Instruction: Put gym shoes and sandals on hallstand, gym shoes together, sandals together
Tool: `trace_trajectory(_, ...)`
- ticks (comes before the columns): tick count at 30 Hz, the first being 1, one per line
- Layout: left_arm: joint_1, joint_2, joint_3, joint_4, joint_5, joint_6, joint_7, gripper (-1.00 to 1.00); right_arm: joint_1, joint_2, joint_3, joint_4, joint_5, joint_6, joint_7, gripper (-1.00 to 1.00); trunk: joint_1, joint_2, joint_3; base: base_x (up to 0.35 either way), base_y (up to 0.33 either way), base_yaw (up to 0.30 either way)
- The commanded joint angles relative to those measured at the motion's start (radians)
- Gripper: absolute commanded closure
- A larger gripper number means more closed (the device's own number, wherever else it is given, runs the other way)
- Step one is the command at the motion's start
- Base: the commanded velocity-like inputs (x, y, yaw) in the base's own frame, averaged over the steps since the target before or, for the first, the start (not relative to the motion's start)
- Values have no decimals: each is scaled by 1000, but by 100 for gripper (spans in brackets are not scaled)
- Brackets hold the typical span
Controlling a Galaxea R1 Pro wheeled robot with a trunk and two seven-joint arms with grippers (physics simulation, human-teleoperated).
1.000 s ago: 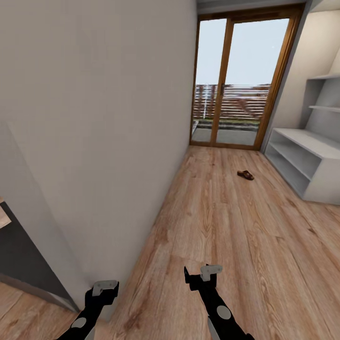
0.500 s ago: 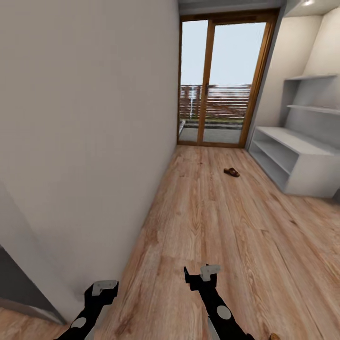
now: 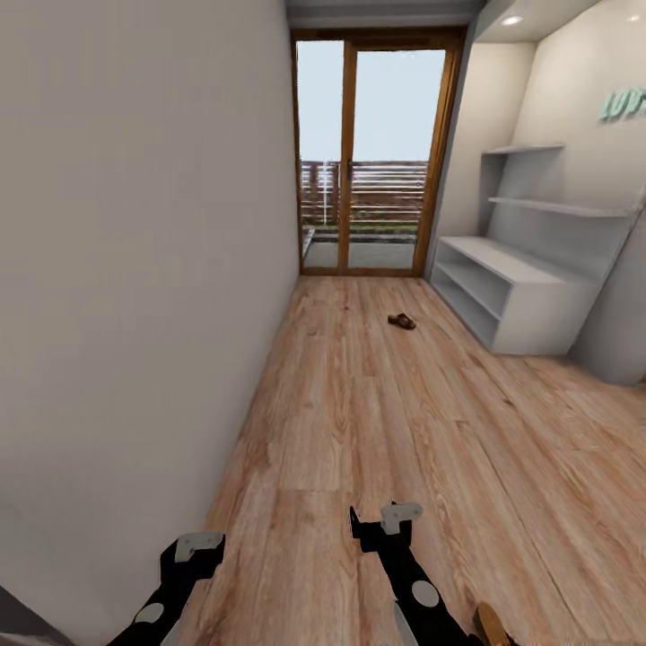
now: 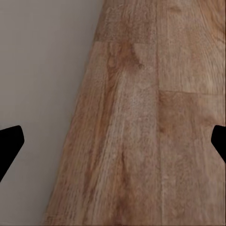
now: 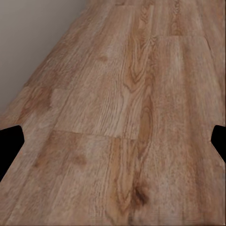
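Sandal (image 3: 401, 320) lies alone on the corridor floor (image 3: 377, 422), near the hallstand (image 3: 502, 296) — well ahead of both arms. Left gripper (image 3: 193, 558) and right gripper (image 3: 386, 529) hang low, jaws spread, holding nothing.

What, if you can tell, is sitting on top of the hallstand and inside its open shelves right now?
The hallstand looks bare on its flat top and the visible shelf openings; their depths cannot be seen. One sandal lies on the corridor floor beside it.

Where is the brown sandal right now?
In the head view, the sandal lies on the corridor floor far ahead, toward the right, just in front of the near end of the hallstand, before the glass door.
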Motion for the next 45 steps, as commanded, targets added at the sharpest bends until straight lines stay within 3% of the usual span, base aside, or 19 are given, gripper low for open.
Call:
trace_trajectory(1,0,0,3,1,-2,-3,0,-100,-1,0,1,1,4,-3,-2,-100,0,0,-1,6,0,-279)
trace_trajectory(16,0,0,3,1,-2,-3,0,-100,-1,0,2,0,4,-3,-2,-100,0,0,-1,141,105,-272)
trace_trajectory(25,0,0,3,1,-2,-3,0,-100,-1,0,2,-1,4,-3,-4,-100,0,0,-1,178,165,-36)
trace_trajectory(45,0,-1,3,1,-2,-3,0,-100,-1,0,2,-1,4,-3,-6,-100,0,0,-1,39,10,-1)
